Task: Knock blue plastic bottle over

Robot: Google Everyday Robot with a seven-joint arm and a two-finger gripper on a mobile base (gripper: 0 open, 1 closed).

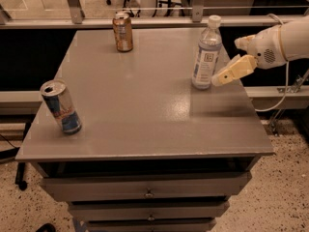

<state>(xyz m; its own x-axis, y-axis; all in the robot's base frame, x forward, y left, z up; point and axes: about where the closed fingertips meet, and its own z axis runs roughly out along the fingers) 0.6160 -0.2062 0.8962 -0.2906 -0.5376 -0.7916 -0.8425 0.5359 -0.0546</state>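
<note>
Approach step: blue plastic bottle (206,52) upright at the table's (145,124) 2 o'clock, gripper (217,79) just beside at its 3 o'clock, open; you likely need a push toward 9 o'clock.

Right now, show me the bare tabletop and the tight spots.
Widest bare patch: the table's middle and front, between the silver-blue can at left and the blue plastic bottle at right. The back strip between bronze can and bottle is bare too. Tight: the bottle's right side, where the gripper hangs close.
</note>
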